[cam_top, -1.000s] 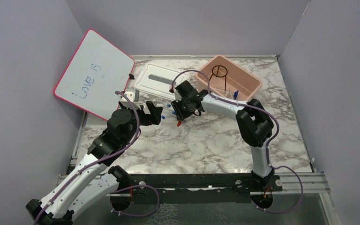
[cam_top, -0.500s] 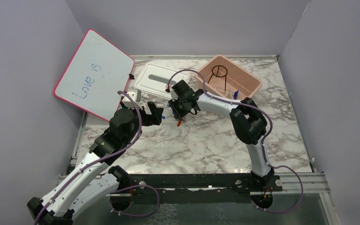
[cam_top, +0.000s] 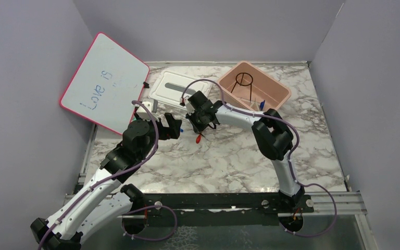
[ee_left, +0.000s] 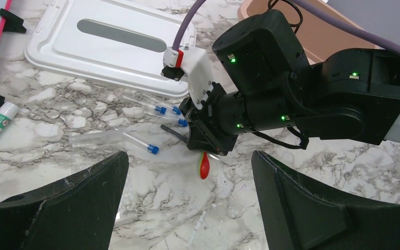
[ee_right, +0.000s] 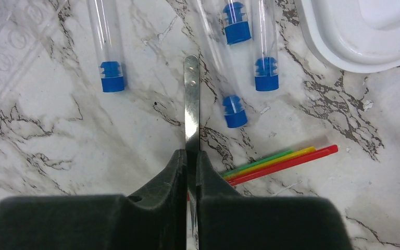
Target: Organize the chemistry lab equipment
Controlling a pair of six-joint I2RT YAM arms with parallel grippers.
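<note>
- Your right claw [ee_right: 191,156] is pressed together on a thin metal strip [ee_right: 191,99]. It grips the strip near its middle, so a length sticks out on both sides low over the table [ee_right: 57,146], with one end in among the glass tubes [ee_right: 104,36].
- The strip should be light, stiff and smooth. Held near the middle it may swivel between the pads, so carry it slowly. I cannot tell from the wrist view whether it is a spatula or one leg of a pair of tweezers.
- Your left claw [ee_left: 187,161] is spread wide and holds nothing. It hovers on the left side of the pile, facing the right claw.
- The tubes lie loose on the marble just beside the white lid [ee_right: 364,31], each stopped with a blue cap [ee_right: 235,112].
- Treat the tubes as light, slick, round and breakable, since a nudge from the strip would probably set them rolling.
- Take a tube across the middle of its barrel with the jaws square to its length, and squeeze gently. The capped end should give a better bite than bare glass.
- The coloured sticks [ee_right: 281,159], red, yellow and green, lie touching one another just right of the strip. They are thin and flat to the table, so they are hard to get under. Pinching all three together across the bundle looks the safer hold.
- The pink bin [cam_top: 276,88] at the far right already holds the wire stand [cam_top: 250,92], so it is likely where the strip should go too.
</note>
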